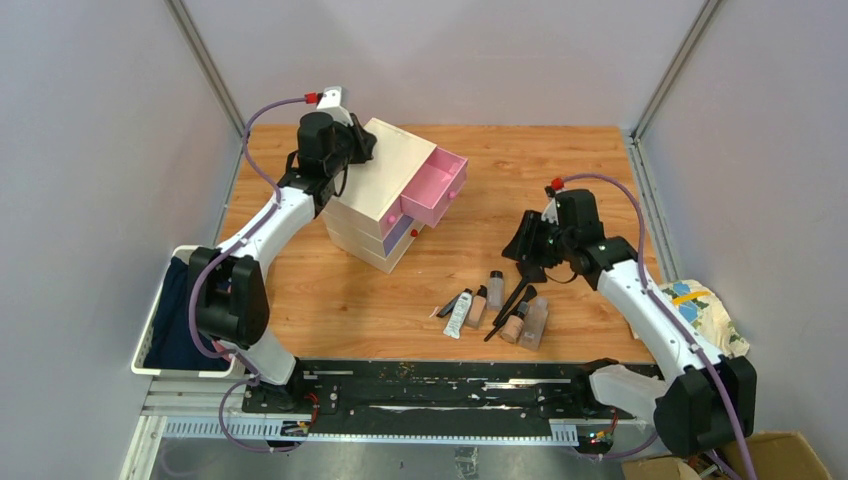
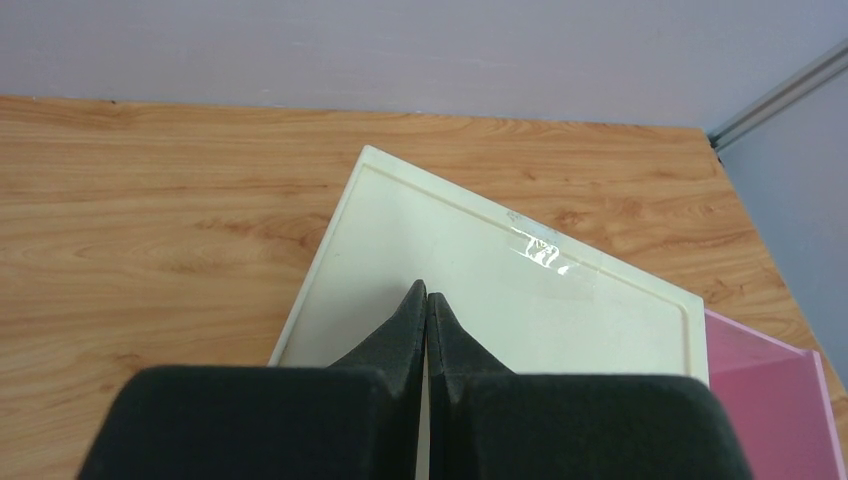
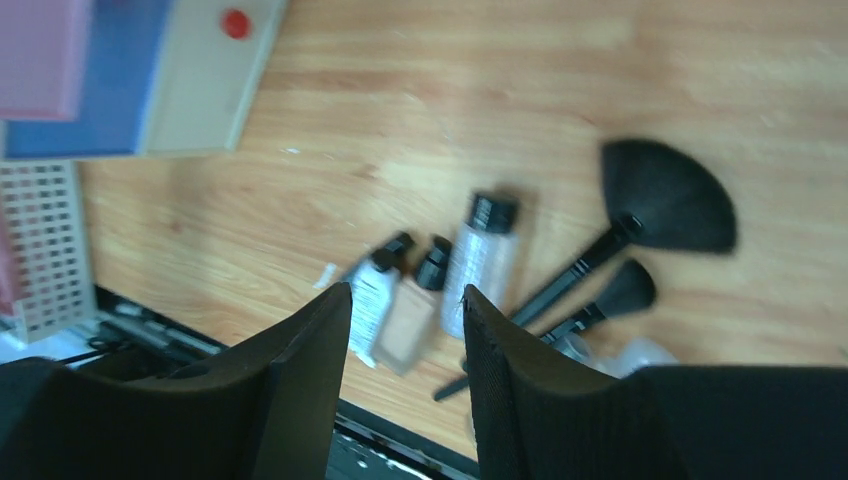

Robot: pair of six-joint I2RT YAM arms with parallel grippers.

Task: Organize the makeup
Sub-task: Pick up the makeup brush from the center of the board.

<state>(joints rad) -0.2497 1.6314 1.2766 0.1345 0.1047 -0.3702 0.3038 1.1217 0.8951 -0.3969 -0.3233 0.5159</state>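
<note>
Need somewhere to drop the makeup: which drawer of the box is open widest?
The pink top drawer, pulled well out; the purple drawer beneath barely protrudes.

A: Top cam?
B: High, behind arm bases, looks down on whole light-wood table [image 1: 330, 300].
A: Left wrist?
B: V. close, past its jaws onto cream plastic drawer box [image 2: 480, 290].
A: Right?
B: Further off, angled at cluster of small bottles, white tube, black brushes [image 3: 480, 262]. Top cam shares both.

2 white arms with black joints
The left arm [image 1: 262, 232] and right arm [image 1: 652, 312] each carry 1 purple cable ending in a red plug; black tapered fingers [image 3: 497, 385], finely textured inside.
</note>
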